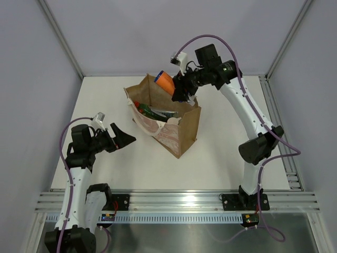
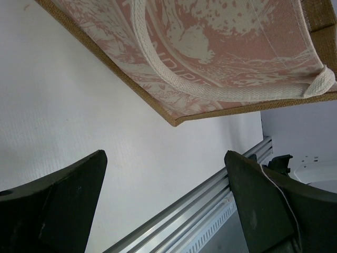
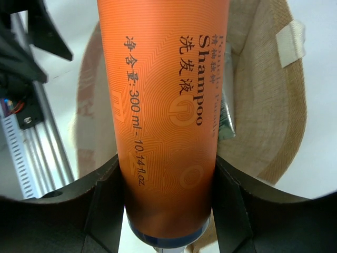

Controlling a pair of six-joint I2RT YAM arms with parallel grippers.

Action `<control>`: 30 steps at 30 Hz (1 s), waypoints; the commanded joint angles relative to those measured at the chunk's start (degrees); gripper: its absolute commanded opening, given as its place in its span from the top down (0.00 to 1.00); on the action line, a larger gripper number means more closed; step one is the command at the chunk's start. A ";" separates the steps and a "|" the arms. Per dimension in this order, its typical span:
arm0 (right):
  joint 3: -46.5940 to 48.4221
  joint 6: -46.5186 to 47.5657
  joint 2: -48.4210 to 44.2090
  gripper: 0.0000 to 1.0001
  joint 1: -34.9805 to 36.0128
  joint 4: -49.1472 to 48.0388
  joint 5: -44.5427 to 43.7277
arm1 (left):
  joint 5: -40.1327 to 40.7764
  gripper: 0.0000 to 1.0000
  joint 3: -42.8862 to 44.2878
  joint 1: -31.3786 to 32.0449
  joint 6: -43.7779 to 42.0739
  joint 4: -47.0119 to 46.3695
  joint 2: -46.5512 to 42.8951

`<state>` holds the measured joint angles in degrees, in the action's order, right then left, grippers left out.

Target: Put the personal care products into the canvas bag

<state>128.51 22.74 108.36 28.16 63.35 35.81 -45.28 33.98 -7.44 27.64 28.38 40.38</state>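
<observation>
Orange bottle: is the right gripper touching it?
Touching. The right wrist view shows both fingers pressed flush against the orange bottle, with no gap on either side.

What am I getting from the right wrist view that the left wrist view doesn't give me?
Right wrist only: the orange bottle, labelled Shampoo, gripped in the right hand over the canvas bag opening. Left wrist only: the bag's patterned side with its cream strap handle. Both: the canvas bag, the open, empty left hand, and the rail.
</observation>
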 commanded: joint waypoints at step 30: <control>-12.14 2.31 -8.76 0.01 6.03 -9.91 -22.27 | -2.18 0.01 -0.49 1.11 0.05 -3.16 -1.27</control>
<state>116.07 24.93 106.30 34.68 55.48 14.35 -45.36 33.58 -6.59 27.66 27.75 39.86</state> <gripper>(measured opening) 0.993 0.987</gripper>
